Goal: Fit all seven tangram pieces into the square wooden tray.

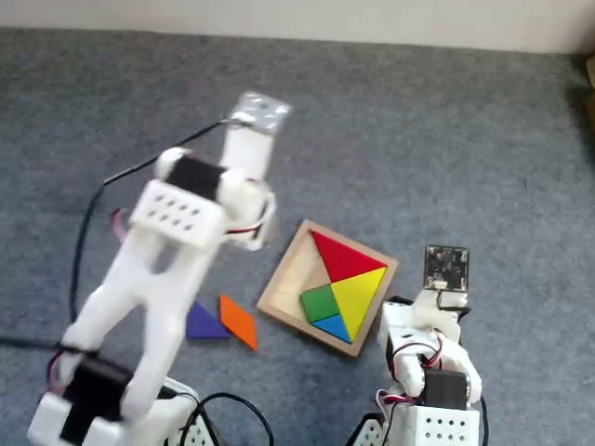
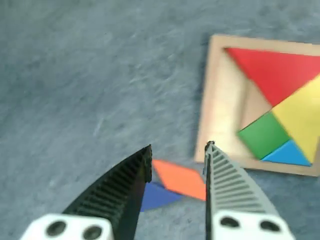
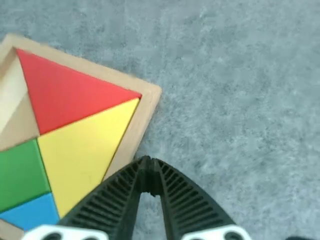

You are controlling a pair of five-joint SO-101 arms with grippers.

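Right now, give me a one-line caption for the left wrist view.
Open fingers frame the orange piece and dark blue piece, beside the partly filled tray.

I count one square wooden tray (image 1: 282, 279). Five pieces sit inside it: one red triangle (image 1: 344, 257), one yellow triangle (image 1: 361, 290), one green square (image 1: 319, 303), one light blue triangle (image 1: 335, 326) and one tan triangle. Two more lie on the carpet (image 1: 446, 121): one orange parallelogram (image 1: 238, 321) and one dark blue triangle (image 1: 204, 322). That makes seven pieces in my views: five triangles, one square, one parallelogram. I have two arms, the left arm (image 1: 167, 269) and the right arm (image 1: 428, 362).
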